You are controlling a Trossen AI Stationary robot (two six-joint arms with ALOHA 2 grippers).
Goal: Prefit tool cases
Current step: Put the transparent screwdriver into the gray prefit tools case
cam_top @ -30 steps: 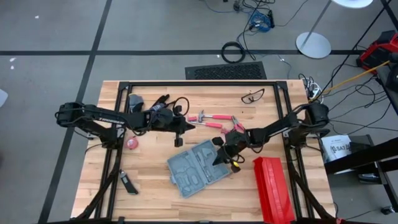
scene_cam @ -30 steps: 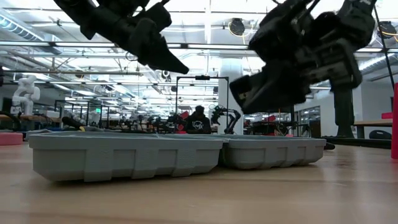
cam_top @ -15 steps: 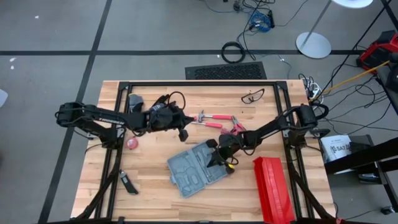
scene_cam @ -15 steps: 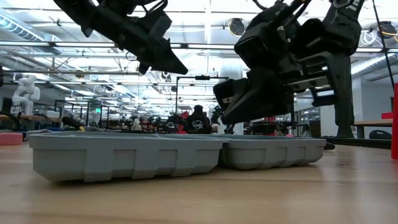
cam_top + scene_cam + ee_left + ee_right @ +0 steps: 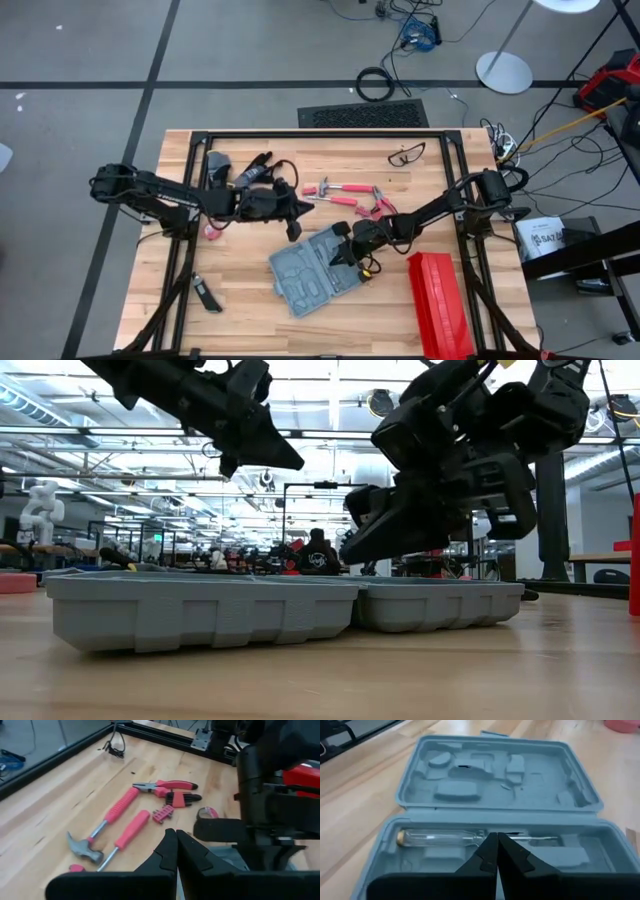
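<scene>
The blue-grey tool case lies open and flat on the table, both halves on their outer shells. A clear-handled screwdriver lies in a slot of one half. My right gripper is shut. It slants down over the case's right half, its tip a little above the rim. My left gripper is shut too, with nothing in it, and hangs high over the table just beyond the case's far edge, near the pink-handled tools.
Beyond the case lie a pink-handled hammer, a screwdriver, pliers, hex keys and a tape roll. A long red ribbed box stands at the near right. Safety glasses lie far right, a pink disc left.
My right gripper has moved toward the table's left and slightly down, farther in over the open case, and stays shut. My left gripper has swung a little toward the near edge and rolled about its own axis, also still shut. The case has not moved.
</scene>
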